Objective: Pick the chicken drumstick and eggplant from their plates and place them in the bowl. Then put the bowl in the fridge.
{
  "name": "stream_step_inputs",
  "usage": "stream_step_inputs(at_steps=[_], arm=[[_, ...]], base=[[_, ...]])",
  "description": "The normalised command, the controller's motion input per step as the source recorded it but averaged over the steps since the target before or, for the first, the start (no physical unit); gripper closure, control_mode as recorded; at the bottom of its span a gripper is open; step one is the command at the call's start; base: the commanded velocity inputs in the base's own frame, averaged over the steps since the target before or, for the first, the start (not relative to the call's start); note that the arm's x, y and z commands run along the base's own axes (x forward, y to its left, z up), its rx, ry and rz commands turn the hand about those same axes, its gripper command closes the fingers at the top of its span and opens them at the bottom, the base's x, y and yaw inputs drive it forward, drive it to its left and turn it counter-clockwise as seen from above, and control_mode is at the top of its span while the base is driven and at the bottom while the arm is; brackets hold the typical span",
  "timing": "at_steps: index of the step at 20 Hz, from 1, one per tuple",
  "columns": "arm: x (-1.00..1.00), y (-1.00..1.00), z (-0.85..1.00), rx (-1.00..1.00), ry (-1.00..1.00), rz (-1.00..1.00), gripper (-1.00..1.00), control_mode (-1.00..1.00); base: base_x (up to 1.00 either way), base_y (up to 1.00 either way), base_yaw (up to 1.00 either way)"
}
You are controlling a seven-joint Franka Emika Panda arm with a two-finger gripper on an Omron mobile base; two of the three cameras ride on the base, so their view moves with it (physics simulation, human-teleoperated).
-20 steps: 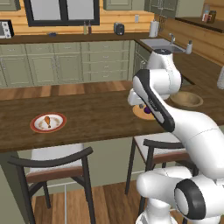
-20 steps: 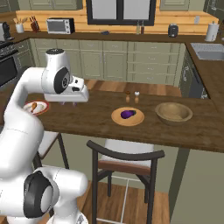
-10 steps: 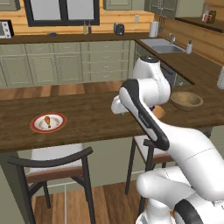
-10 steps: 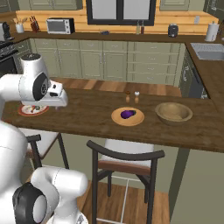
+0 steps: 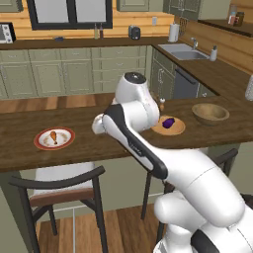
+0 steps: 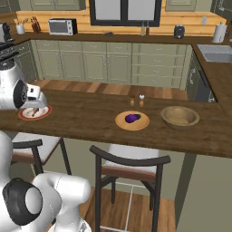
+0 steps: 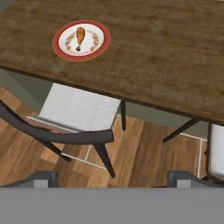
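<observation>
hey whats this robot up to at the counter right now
A white robot arm is reaching over the wooden counter toward the red-rimmed plate with the chicken drumstick on it. Its gripper holds nothing; the fingers are spread wide, above the chair beside the counter. The eggplant sits on its wooden plate, and the wooden bowl next to it is empty. Nothing has been picked up yet.

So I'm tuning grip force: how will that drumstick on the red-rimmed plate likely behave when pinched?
The chicken drumstick looks small and rigid, so it probably lifts light. Its rounded, tapering shape could let it pivot or slip between the fingers. It lies flat on the red-rimmed plate, so it seems unlikely to roll first.
</observation>
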Motion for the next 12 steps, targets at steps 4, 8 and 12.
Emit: stream_step_inputs(at_steps=[4, 8, 12], arm=[[0.57, 1.0, -0.06, 0.0, -0.03, 0.0, -1.0, -1.0], [0.66, 1.0, -0.15, 0.04, 0.05, -0.01, -1.0, -1.0], [0.36, 0.87, -0.29, -0.08, 0.02, -0.14, -1.0, -1.0]], base=[[0.0, 0.0, 0.0], [0.0, 0.0, 0.0], [0.0, 0.0, 0.0]])
